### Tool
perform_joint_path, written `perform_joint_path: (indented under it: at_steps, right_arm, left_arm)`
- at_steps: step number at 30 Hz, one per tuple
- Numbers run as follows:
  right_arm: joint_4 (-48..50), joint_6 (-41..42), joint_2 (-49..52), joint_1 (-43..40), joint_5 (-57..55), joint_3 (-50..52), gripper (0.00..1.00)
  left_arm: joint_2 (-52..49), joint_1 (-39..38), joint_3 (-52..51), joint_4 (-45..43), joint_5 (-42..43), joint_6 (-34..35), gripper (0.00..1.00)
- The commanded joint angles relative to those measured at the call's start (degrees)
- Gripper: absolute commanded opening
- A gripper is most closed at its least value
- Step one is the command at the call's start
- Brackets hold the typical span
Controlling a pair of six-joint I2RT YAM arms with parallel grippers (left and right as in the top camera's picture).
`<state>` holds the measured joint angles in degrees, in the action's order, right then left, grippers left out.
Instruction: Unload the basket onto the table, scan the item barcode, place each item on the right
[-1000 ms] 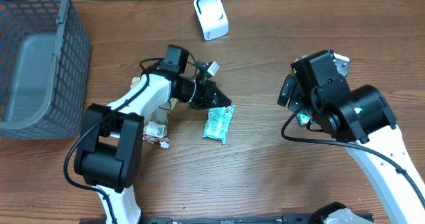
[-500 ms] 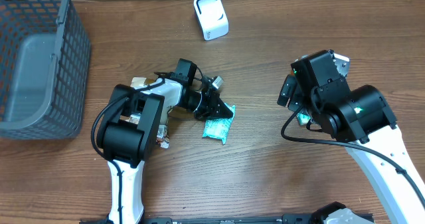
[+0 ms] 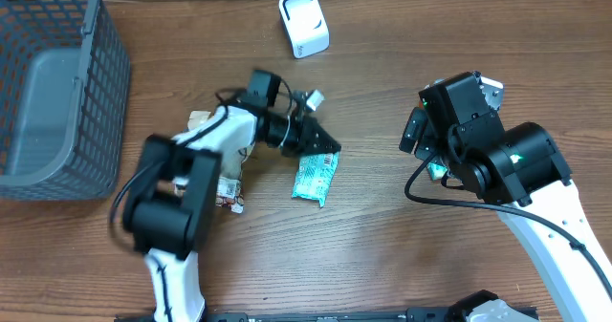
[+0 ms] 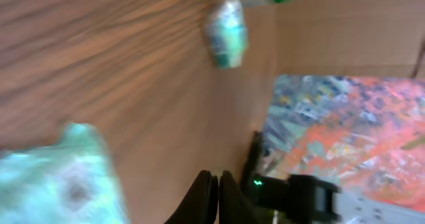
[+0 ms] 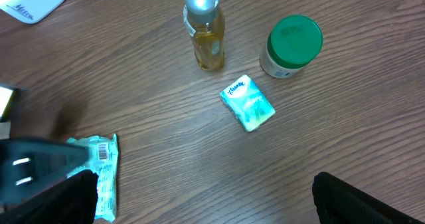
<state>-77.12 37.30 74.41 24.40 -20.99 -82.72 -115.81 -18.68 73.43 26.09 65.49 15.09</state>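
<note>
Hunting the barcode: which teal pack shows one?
The flat packet beside the left gripper, barcode face-up; the small tissue pack near the green-lidded jar shows only a logo.

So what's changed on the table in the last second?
The left arm swung its elbow about; its shut left gripper ended by the top edge of the teal packet, about where it began, holding nothing. The packet, white scanner, basket and right arm stayed put.
</note>
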Motion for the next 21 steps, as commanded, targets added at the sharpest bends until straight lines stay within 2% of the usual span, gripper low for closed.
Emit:
perform_joint_path:
  at_steps: [1,3,8,21]
  right_arm:
    - [0.3,0.4,-0.8,-0.2,-0.8,-0.6,1.0]
    - [0.3,0.4,-0.8,-0.2,-0.8,-0.6,1.0]
    - [0.3,0.4,-0.8,-0.2,-0.8,-0.6,1.0]
    - [0.3,0.3,-0.8,-0.2,-0.8,-0.6,1.0]
  left_arm:
    - [6.1,-0.6,1.4,6.3,-3.8,0.5,0.04]
    - [6.1,-1.6,1.2,13.6,-9.5,-1.7,0.04]
    - [4.3,-2.6,-0.6,21.9,-12.1,-8.1,0.04]
    - [-11.7,-2.7,-4.2,19.2,-14.8,-9.9,0.04]
